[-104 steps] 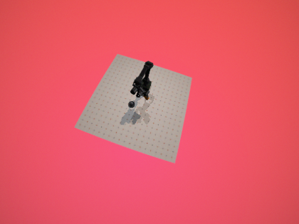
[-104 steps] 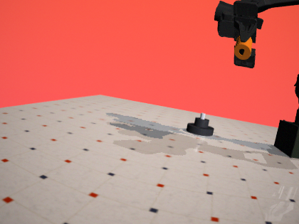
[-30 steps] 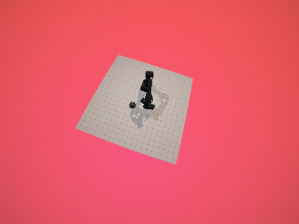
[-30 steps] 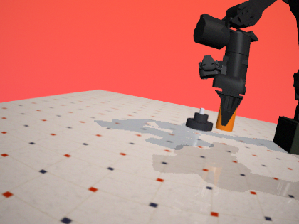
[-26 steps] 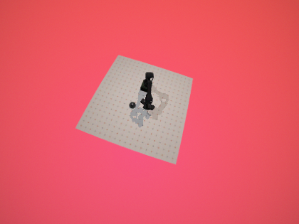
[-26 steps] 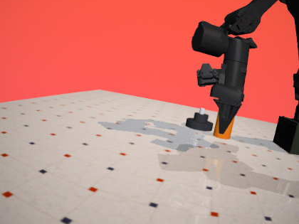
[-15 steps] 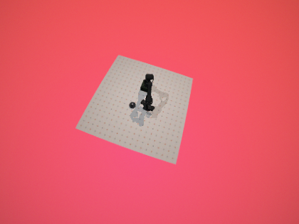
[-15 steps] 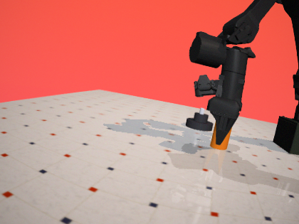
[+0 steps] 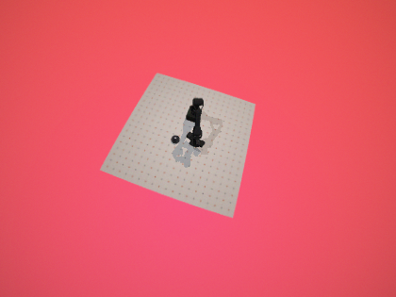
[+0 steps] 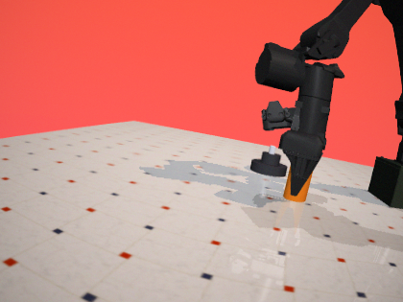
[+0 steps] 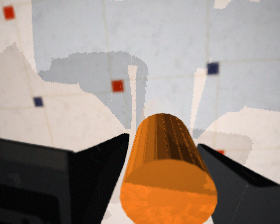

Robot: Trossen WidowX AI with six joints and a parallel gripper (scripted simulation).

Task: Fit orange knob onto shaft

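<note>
1. From the exterior camera I had the orange knob [image 10: 302,197] [image 11: 167,195] down on the speckled tabletop [image 9: 141,159] [image 10: 120,220] [image 11: 75,30], standing roughly upright on its end.
2. My gripper [image 9: 196,144] [image 10: 296,193] [image 11: 162,144] pointed down over it, fingers parted about halfway, one on each side of the knob. They had no grip on it; on the wrist feed I could make out a slim gap beside it.
3. That feed also gave me the knob's round near end, shaded across one part and brighter across the other. Its underside was out of my sight, so I couldn't tell which way the hole's flat side faced.
4. The black round pedestal [image 9: 175,140] [image 10: 269,167] stood near the knob but apart from it, a wide disc with a narrower step on top.
5. Its silver shaft [image 10: 272,150] stuck up bare from that step, its flat too small for me to read.
6. From overhead, the black arm [image 9: 197,119] [image 10: 352,18] hid the knob from me.
</note>
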